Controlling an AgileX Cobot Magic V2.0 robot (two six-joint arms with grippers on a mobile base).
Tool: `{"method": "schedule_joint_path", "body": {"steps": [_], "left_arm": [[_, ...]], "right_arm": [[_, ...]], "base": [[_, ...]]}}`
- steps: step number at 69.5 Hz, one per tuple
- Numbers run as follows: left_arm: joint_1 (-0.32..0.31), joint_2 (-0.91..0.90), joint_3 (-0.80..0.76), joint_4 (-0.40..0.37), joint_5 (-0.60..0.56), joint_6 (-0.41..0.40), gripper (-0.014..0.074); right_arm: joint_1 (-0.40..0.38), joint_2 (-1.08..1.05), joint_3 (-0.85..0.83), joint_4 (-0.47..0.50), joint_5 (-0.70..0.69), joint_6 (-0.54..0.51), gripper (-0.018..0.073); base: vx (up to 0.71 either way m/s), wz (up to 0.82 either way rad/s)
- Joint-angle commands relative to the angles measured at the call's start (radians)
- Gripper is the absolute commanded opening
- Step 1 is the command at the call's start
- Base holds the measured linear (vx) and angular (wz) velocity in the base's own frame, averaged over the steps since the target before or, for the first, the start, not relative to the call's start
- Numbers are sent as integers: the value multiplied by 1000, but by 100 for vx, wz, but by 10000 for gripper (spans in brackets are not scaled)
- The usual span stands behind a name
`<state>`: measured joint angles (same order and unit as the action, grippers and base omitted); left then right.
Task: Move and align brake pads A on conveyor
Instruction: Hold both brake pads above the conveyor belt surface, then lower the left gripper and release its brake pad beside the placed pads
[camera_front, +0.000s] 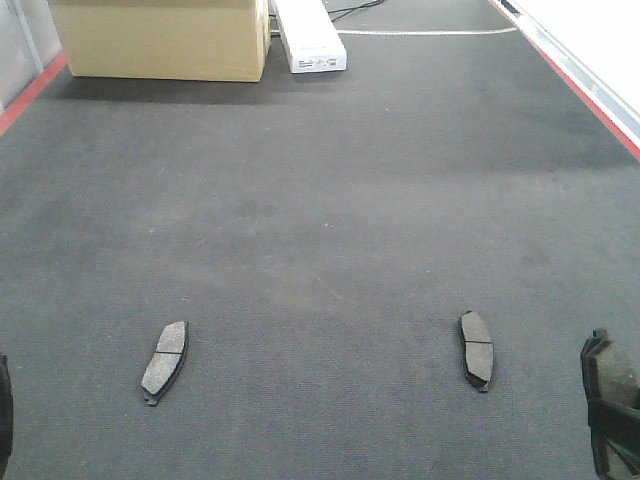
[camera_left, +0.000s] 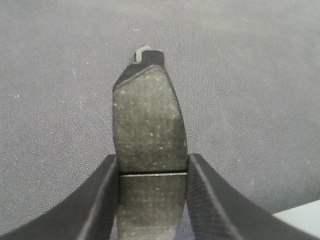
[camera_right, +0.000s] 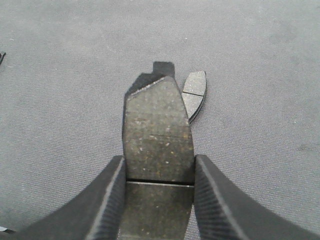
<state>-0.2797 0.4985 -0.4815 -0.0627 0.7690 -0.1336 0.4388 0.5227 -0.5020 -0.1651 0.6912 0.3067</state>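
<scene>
Two brake pads A lie flat on the charcoal conveyor (camera_front: 320, 220): one at the near left (camera_front: 165, 361), one at the near right (camera_front: 476, 349). In the left wrist view my left gripper (camera_left: 152, 158) is shut on a third pad (camera_left: 149, 120), gripping its long edges at the middle groove, above the belt. My right gripper (camera_right: 159, 158) is shut the same way on a fourth pad (camera_right: 157, 130). Just beyond this pad's tip lies the near-right pad (camera_right: 195, 91). In the front view the right-held pad (camera_front: 608, 378) shows at the right edge. A dark sliver (camera_front: 3, 415) shows at the left edge.
A cardboard box (camera_front: 160, 38) and a long white box (camera_front: 310, 35) stand at the belt's far end. Red edge strips run along the left (camera_front: 30, 90) and right (camera_front: 590, 100) sides. A pale surface (camera_front: 600, 40) lies beyond the right strip.
</scene>
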Motion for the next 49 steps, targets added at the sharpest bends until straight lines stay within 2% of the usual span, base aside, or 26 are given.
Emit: {"method": "schedule_joint_path", "body": {"steps": [1,7,14,28,41,49], "left_arm": [[-7,2,-29,-7,-87,-2,174],[-7,2,-29,-17,-99,-4,174],[-7,5,-33,-97,-132,6,174],[-7,113,-149,-330,-140,220,183],[-7,334,-299,-413,-106,303,204],[-53,496,-379,-459,-91,341,218]], "right_arm": [[-3,3,-29,-18,-83,-9,177],[-3,3,-29,-18,-83,-9,177],[-3,3,-29,-18,-83,-9,177],[-3,3,-29,-18,-83,-9,177],[-3,3,-29,-18,-83,-9,177],[-3,3,-29,-18,-83,-9,177]], "base": [[0,0],[0,0],[0,0],[0,0],[0,0],[0,0]]}}
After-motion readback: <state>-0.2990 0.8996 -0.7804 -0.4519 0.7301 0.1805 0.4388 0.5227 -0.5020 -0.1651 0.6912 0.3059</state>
